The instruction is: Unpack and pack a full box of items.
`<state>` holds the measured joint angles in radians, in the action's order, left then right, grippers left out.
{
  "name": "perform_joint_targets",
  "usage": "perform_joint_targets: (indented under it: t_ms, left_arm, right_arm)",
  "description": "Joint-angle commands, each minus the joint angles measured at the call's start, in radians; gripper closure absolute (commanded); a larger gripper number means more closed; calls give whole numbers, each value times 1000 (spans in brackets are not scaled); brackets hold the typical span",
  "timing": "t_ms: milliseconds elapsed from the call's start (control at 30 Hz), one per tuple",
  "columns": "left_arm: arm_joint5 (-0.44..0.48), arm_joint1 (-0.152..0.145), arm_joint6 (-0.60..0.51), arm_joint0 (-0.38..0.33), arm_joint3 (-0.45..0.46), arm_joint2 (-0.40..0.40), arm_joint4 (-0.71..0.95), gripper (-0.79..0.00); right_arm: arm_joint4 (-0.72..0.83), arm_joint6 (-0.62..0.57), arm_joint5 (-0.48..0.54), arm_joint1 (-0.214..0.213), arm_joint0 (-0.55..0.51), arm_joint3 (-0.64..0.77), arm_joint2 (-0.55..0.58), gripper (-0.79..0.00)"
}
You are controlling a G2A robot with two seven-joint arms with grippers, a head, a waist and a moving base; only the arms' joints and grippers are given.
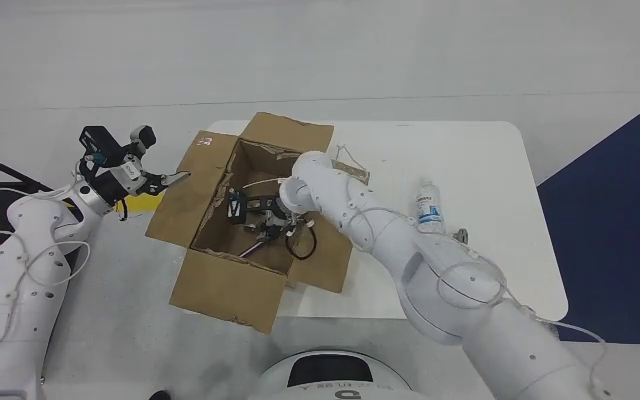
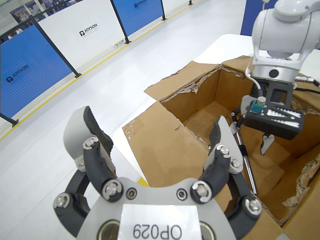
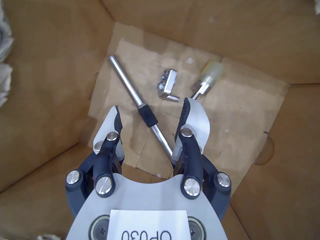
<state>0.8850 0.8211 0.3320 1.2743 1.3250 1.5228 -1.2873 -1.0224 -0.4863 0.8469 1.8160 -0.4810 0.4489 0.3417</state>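
Right hand hangs spread above rod in box, apparently apart.

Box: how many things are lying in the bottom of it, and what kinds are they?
Metal rod with a black band: 1
Small metal bracket: 1
Metal fitting with a pale cap: 1
Total in the box: 3

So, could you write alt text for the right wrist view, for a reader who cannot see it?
The right gripper, open, hangs inside the cardboard box, above a metal rod with a black sleeve. Beside the rod on the box floor lie a small metal bracket and a metal fitting with a pale cap.
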Motion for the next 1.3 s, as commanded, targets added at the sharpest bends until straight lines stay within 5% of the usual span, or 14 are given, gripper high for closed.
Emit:
perform_joint_targets:
  t_ms: [0, 167, 900, 1267]
  left_arm:
    - [0, 0, 0, 0, 0, 0, 0, -785]
    - [0, 0, 0, 0, 0, 0, 0, -785]
    - [0, 0, 0, 0, 0, 0, 0, -785]
    - [0, 0, 0, 0, 0, 0, 0, -785]
  right_arm:
    - [-23, 55, -33, 12, -7, -26, -8, -419]
    - [-34, 148, -45, 40, -14, -90, -12, -345]
    - [-90, 105, -194, 160, -27, -221, -41, -351]
    - [-93, 101, -212, 172, -33, -243, -43, -314]
